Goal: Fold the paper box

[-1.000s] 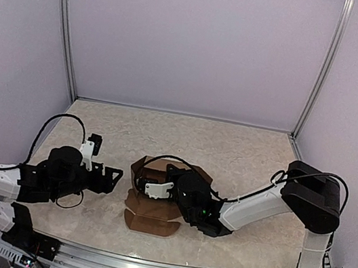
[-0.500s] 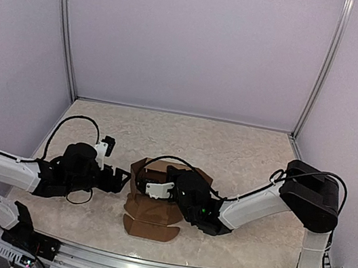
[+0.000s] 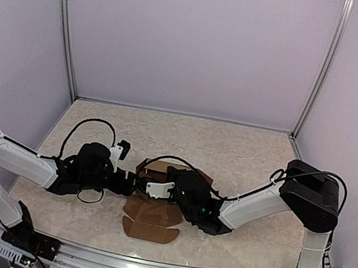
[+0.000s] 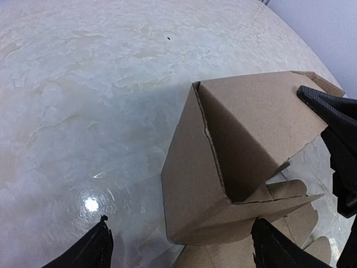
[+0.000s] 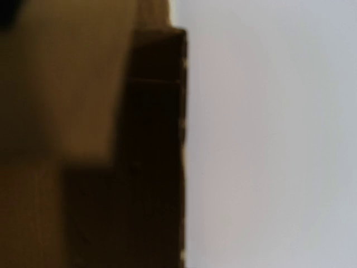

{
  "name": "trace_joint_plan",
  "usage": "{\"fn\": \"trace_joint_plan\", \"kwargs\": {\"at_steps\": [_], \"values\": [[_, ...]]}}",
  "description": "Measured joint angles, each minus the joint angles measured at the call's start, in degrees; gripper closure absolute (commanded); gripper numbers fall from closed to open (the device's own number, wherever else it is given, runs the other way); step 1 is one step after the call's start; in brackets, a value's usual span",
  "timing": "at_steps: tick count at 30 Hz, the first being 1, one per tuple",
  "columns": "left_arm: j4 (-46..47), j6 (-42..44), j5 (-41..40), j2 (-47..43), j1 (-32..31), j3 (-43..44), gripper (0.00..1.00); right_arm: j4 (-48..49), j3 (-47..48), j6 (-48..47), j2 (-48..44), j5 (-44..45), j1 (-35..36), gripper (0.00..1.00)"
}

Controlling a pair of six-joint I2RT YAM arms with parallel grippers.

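Fingers of left gripper (image 3: 130,183) spread wide, we note, at raised left wall of paper box (image 3: 151,220); right gripper (image 3: 155,188) fingers pressed together over box middle.

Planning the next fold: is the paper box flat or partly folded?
Partly folded: the paper box has panels raised at its far end, while its near flaps lie flat.

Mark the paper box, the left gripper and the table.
paper box (image 4: 245,128), left wrist view, on its raised inner panel.
left gripper (image 3: 128,184), top view, between its fingertips beside the box.
table (image 4: 83,84), left wrist view, bare marbled surface.
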Motion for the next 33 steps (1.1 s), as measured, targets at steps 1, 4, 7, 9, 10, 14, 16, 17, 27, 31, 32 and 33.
{"fn": "trace_joint_plan", "kwargs": {"at_steps": [1, 4, 7, 9, 10, 14, 16, 17, 27, 31, 32, 33], "values": [[0.39, 0.0, 0.35, 0.5, 0.02, 0.33, 0.17, 0.0, 0.0, 0.09, 0.0, 0.0, 0.0, 1.0], [1.6, 0.0, 1.31, 2.19, 0.02, 1.16, 0.17, 0.0, 0.0, 0.46, 0.0, 0.0, 0.0, 1.0], [2.69, -0.02, 1.9, 3.63, 0.02, 1.27, 0.17, -0.02, 0.0, 0.81, 0.0, 0.02, 0.0, 1.0], [3.17, -0.02, 1.97, 4.7, 0.02, 1.27, 0.18, -0.02, 0.0, 1.01, 0.0, 0.02, 0.0, 1.0], [3.39, -0.02, 1.97, 5.05, 0.02, 1.27, 0.18, -0.02, 0.0, 1.11, 0.0, 0.02, 0.0, 1.0], [4.83, -0.02, 1.95, 7.04, 0.0, 1.29, 0.22, -0.04, 0.0, 1.38, 0.0, 0.02, 0.0, 1.0], [5.18, -0.09, 1.92, 8.17, 0.0, 1.75, 0.23, -0.04, 0.0, 1.55, 0.0, 0.04, 0.02, 1.0], [5.33, -0.02, 1.92, 8.76, -0.07, 2.14, 0.24, -0.04, 0.0, 1.66, 0.0, 0.07, 0.02, 1.0], [6.93, 0.02, 1.22, 10.54, -1.03, 3.45, 0.32, -0.07, 0.0, 3.15, 0.11, 1.09, 0.63, 1.0], [6.8, 0.15, 0.74, 11.1, -1.57, 4.09, 0.37, 1.07, 0.39, 3.37, 1.33, 2.49, 1.4, 1.0], [6.78, 0.15, 0.55, 11.3, -1.75, 4.22, 0.38, 1.31, 0.44, 3.5, 1.51, 2.82, 1.57, 1.0], [6.71, 0.17, 0.48, 11.5, -1.81, 4.39, 0.4, 1.51, 0.48, 3.65, 1.64, 3.13, 1.7, 1.0]]}}
